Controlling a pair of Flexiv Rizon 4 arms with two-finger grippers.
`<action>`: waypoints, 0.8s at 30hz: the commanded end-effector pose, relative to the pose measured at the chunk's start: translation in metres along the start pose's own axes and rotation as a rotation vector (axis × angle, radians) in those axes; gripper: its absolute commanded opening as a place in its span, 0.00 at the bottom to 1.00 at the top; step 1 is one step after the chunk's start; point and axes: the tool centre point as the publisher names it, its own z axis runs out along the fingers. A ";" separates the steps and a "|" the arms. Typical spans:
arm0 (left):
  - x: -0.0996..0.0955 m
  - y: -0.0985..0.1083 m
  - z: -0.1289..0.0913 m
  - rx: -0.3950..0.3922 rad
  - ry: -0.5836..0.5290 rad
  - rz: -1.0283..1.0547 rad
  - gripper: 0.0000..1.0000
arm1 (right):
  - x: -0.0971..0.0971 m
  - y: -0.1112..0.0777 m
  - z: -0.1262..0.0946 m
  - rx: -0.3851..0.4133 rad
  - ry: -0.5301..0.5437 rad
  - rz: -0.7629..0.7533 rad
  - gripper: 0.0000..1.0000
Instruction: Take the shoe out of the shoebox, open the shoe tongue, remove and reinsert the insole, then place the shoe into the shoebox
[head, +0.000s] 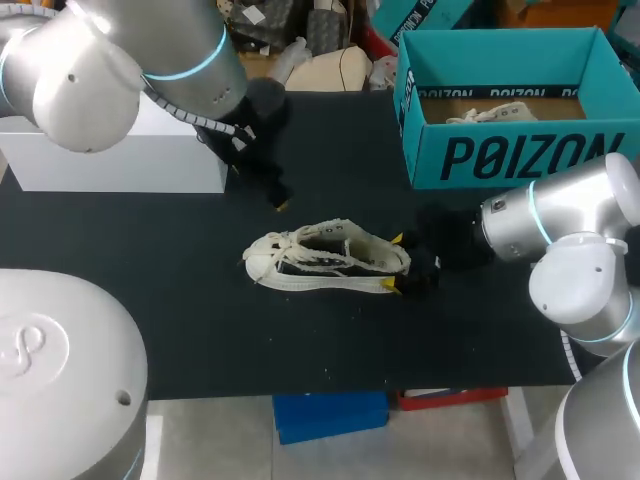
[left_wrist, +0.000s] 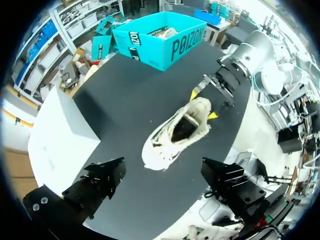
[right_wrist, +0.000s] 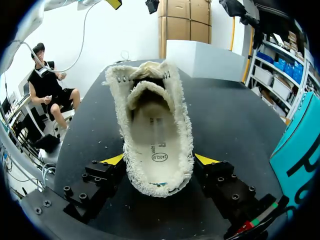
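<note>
A cream, frayed-edged shoe (head: 325, 258) lies on the black table (head: 150, 280) near its middle, toe to the left. My right gripper (head: 393, 263) is shut on its heel, one yellow tip on each side. In the right wrist view the shoe (right_wrist: 155, 130) runs away from the gripper (right_wrist: 159, 160); its pale insole (right_wrist: 156, 142) shows inside, below the tongue (right_wrist: 147, 92). My left gripper (head: 272, 192) hangs open above the table behind the shoe. In its own view that gripper (left_wrist: 162, 182) holds nothing and the shoe (left_wrist: 175, 132) lies ahead of its fingers. The teal shoebox (head: 510, 150) stands open at the back right.
A second cream shoe (head: 495, 113) lies inside the shoebox. A white box (head: 120, 155) stands at the back left of the table. In the left wrist view the shoebox (left_wrist: 160, 42) is beyond the shoe, and the white box (left_wrist: 60, 135) is beside the left gripper.
</note>
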 end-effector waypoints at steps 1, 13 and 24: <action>0.004 -0.007 0.000 -0.237 -0.189 -0.534 1.00 | 0.001 0.000 0.003 0.003 0.001 0.001 0.00; 0.009 -0.015 0.003 -0.256 -0.268 -0.724 1.00 | 0.001 0.000 0.003 0.003 0.001 0.001 0.00; 0.047 -0.031 0.047 -0.400 -0.434 -0.972 1.00 | 0.001 0.000 0.003 0.003 0.001 0.001 0.00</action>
